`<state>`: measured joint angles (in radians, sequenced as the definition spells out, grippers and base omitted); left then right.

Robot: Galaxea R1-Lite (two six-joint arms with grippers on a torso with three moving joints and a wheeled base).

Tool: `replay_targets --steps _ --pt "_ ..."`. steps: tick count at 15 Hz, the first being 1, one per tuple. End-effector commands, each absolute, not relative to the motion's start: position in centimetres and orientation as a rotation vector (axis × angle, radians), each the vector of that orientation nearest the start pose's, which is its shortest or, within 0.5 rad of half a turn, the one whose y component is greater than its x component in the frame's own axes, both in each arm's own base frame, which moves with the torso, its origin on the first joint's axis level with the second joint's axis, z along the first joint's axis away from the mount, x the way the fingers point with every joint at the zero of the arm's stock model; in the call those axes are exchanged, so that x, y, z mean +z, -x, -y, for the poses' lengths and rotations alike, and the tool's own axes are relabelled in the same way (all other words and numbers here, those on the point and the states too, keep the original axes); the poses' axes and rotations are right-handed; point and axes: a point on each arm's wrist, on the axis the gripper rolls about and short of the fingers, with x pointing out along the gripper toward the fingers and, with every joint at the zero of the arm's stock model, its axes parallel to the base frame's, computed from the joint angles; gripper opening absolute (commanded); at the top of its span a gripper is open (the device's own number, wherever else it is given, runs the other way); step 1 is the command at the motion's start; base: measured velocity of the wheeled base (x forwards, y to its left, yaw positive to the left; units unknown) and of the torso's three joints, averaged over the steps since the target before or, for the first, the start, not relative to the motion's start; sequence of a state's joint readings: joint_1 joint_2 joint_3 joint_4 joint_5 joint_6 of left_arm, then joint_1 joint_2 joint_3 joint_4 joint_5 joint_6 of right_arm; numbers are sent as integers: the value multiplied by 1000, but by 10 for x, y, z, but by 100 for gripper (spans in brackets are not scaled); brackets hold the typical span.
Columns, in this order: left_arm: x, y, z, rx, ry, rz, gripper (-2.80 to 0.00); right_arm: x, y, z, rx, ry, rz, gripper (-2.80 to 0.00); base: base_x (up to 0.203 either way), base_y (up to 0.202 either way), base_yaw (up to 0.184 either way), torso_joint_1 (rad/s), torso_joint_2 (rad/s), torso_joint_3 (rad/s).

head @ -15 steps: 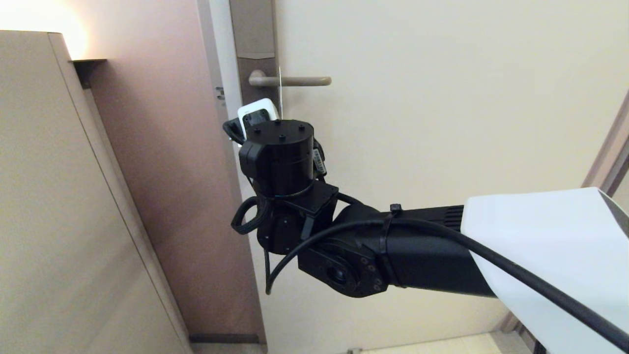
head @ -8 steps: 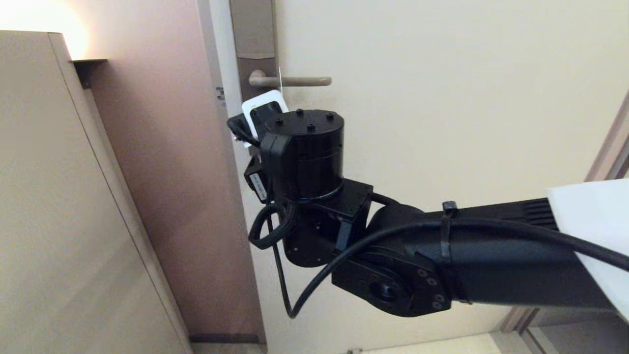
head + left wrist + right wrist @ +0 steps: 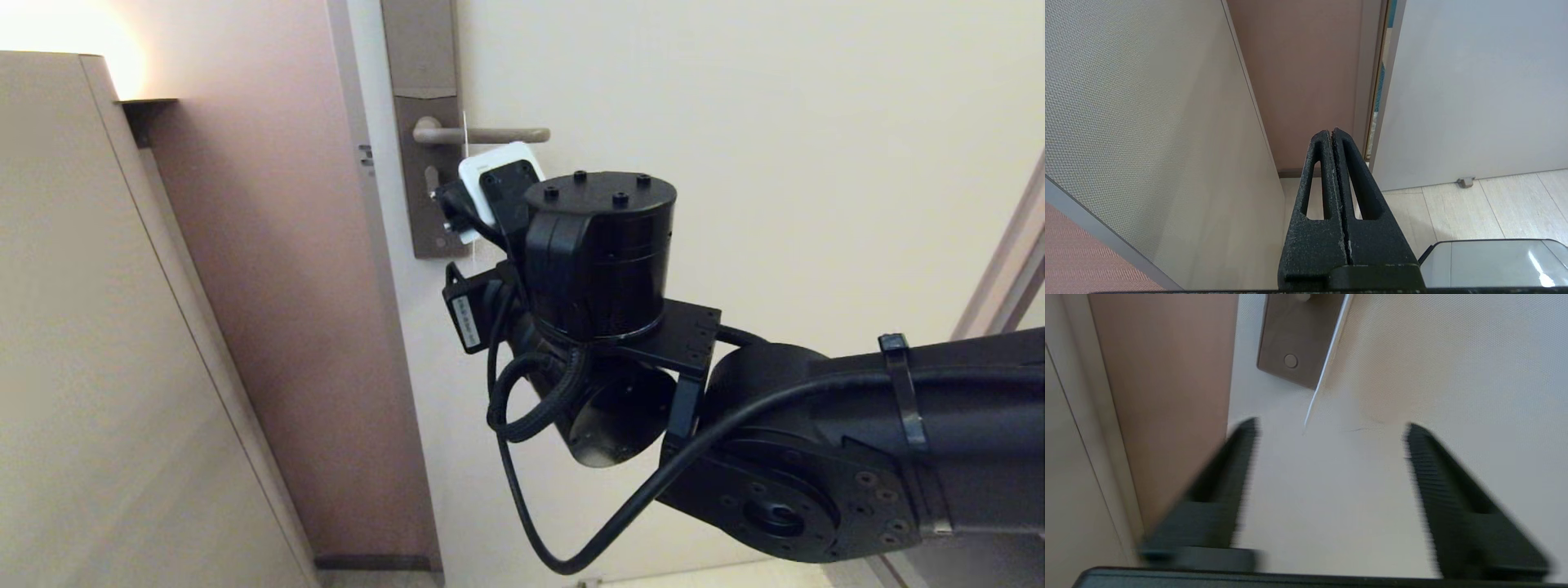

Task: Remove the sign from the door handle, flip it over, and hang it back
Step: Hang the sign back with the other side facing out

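Edge-on, the sign (image 3: 1327, 361) hangs beyond the open right gripper (image 3: 1331, 428) — untouched.

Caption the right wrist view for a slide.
Right gripper, fingers open and empty, below the sign hanging edge-on beside the backplate.

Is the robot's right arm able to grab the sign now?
Probably yes. The right gripper is open, and the sign, hanging edge-on from the door handle, lies just ahead of the gap with nothing between them.
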<state>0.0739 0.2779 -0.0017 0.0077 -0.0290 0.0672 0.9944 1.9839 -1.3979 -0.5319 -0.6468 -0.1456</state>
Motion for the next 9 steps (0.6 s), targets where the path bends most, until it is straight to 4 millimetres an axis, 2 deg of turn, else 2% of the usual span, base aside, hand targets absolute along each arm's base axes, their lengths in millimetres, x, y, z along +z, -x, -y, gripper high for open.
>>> replay_targets --steps 1,5,9 --pt "79 1 1 36 -52 -286 -280 239 -235 -328 346 178 -5 -280 0 0 0 0 0 0" --pt "79 1 1 35 -52 -286 -280 234 -248 -326 345 180 -13 -280 0 0 0 0 0 0" --pt "79 1 1 35 -52 -286 -280 225 -270 -333 363 172 -12 -280 0 0 0 0 0 0"
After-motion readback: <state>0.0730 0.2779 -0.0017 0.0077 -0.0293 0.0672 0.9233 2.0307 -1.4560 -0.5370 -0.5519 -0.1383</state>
